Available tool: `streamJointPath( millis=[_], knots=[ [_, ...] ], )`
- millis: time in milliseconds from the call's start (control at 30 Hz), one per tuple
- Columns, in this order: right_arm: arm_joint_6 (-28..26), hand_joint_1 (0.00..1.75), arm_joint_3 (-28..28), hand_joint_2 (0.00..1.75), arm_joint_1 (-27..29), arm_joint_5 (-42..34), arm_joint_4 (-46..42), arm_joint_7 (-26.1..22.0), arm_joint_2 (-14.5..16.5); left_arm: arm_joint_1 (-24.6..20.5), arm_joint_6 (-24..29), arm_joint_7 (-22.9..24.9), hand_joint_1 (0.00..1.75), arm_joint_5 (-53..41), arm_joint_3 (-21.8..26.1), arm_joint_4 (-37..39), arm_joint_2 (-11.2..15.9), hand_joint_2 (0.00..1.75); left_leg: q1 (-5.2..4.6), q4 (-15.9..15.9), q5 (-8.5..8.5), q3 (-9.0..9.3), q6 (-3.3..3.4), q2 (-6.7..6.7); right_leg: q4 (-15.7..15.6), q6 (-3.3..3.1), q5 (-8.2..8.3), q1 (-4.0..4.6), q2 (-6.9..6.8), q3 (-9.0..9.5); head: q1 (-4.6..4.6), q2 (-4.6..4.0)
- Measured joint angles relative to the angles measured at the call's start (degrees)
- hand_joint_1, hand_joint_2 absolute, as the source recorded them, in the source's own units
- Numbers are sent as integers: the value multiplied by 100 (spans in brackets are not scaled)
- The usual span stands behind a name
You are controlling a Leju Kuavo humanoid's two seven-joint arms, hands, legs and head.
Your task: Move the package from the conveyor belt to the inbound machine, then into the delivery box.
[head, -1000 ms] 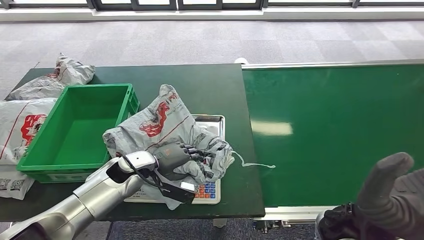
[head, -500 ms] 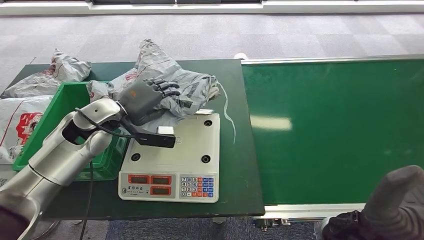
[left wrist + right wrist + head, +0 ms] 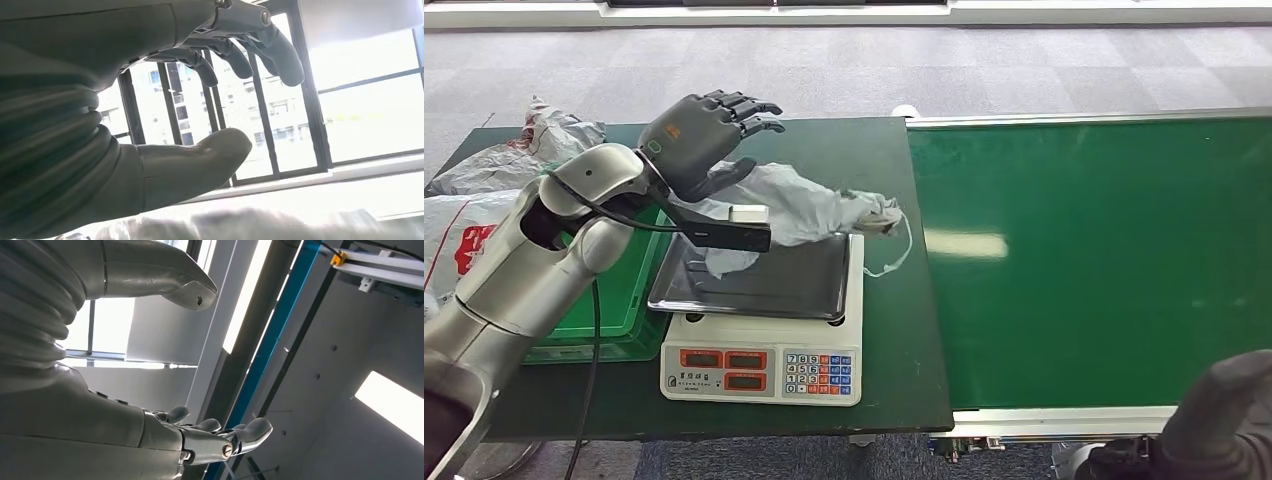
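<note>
Crumpled grey plastic mailer bag [image 3: 809, 210] lies centre frame, draped over the scale's dark steel tray [image 3: 764, 285]. Left hand [image 3: 704, 135] above, fingers spread, empty. Soft, light, slippery: grab bunched middle.

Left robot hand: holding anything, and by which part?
Nothing. The left robot hand is open above the crumpled grey plastic package, fingers apart.

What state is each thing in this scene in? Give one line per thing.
Left hand: open, raised, holding nothing.
Right hand: open, empty.
Grey package: lying loose across the scale's far edge.
Scale: tray mostly bare.
Green box: mostly hidden by the arm.
Conveyor belt: bare.
</note>
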Motion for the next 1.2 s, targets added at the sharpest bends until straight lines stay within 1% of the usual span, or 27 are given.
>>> streamJointPath(
  millis=[233,433,867,900,933,1000,1033,1067,1100,1200],
  knots=[
    [0,0,-12,175,35,4,-62,0,23,-62,-54,-11,175,107,-1,-8,-19,175,0,0,0,-2,0,1,0,0,0,0,1,-1,-1,0],
    [0,0,-21,175,-53,-27,-66,1,29,-146,-116,-13,175,326,-3,-62,13,175,0,0,0,-3,0,1,0,0,0,0,0,-1,-1,0],
    [0,0,-26,175,-27,149,-102,0,167,-287,-137,-88,175,419,-144,25,31,175,0,0,0,-4,0,1,0,0,0,0,1,-4,0,0],
    [0,0,-26,175,-11,152,-111,0,172,-299,-139,-88,159,438,-158,33,24,175,0,0,0,-4,0,2,0,0,0,-1,1,-5,0,0],
    [0,0,-26,175,3,147,-114,-1,177,-308,-145,-89,127,465,-174,44,13,175,-1,0,0,-4,0,2,0,0,0,-1,1,-5,0,0],
    [0,0,-26,175,19,114,-114,0,189,-315,-193,-94,43,550,-217,71,-12,175,-1,0,0,-4,0,2,0,0,0,-1,1,-5,0,0],
    [0,0,-27,175,21,95,-114,0,193,-315,-232,-99,15,601,-243,86,-25,175,-1,0,0,-4,0,2,0,0,0,-1,1,-5,0,0],
    [0,0,-28,175,23,81,-114,0,196,-313,-281,-110,3,652,-272,104,-39,175,-1,0,0,-4,0,2,0,0,0,-1,1,-5,0,0],
    [0,0,-32,175,27,74,-114,0,197,-309,-322,-125,0,698,-305,126,-54,175,-1,0,0,-4,0,2,0,0,0,-1,1,-5,-1,0],
    [0,0,-57,175,66,96,-131,0,200,-274,-382,-209,0,804,-430,226,-108,175,-1,0,0,-4,0,2,0,0,0,-1,1,-4,-1,0]
  ],
)
